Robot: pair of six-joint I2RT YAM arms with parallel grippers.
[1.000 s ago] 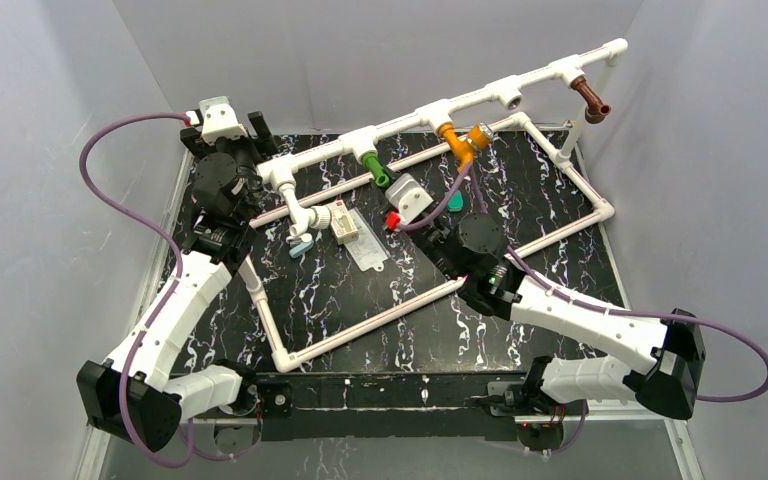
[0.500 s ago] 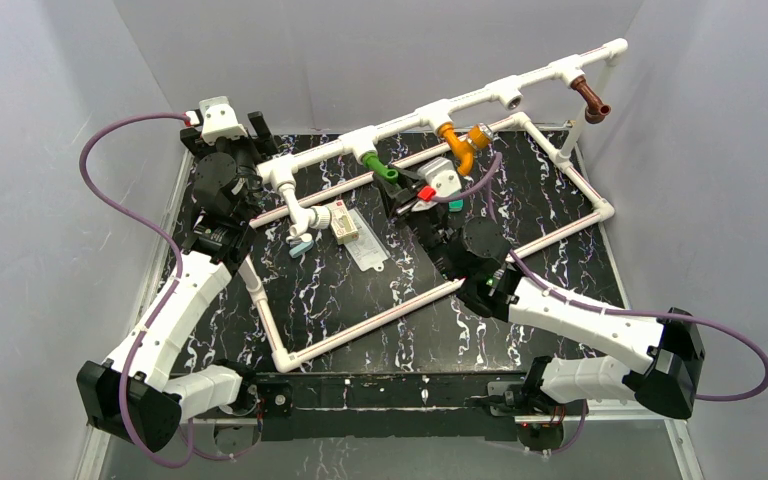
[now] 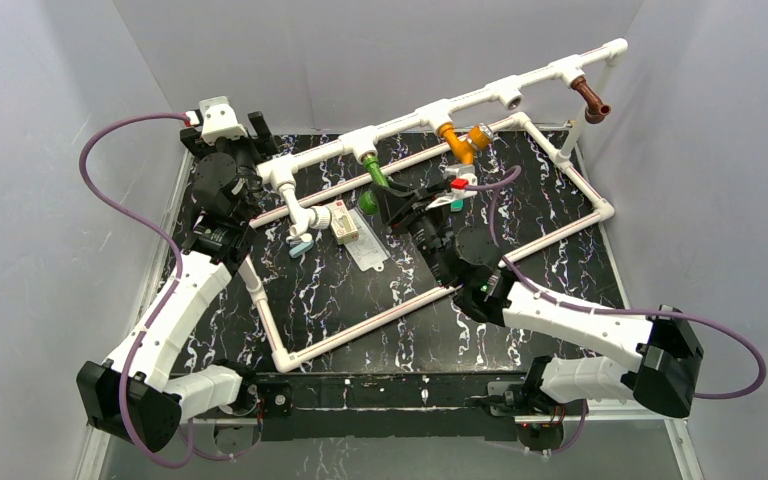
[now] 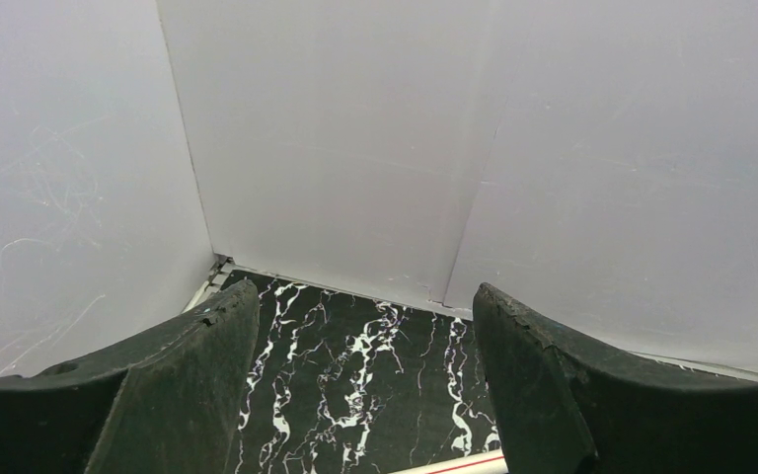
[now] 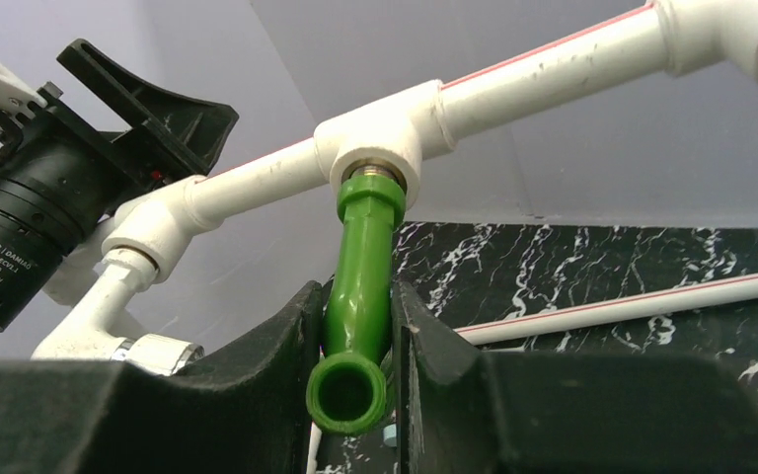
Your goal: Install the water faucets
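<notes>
Your right gripper is clamped on the green faucet, which hangs spout-down from a tee socket of the white pipe. The orange faucet sits in the next socket. Your left gripper stands wide apart, holding nothing, over the far-left corner of the table.

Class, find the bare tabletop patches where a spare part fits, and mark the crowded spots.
Bare: inside the floor frame along its front pipe, left of the right arm; also the stretch right of the orange faucet. Crowded: around the green faucet held by the right gripper and the small box.
</notes>
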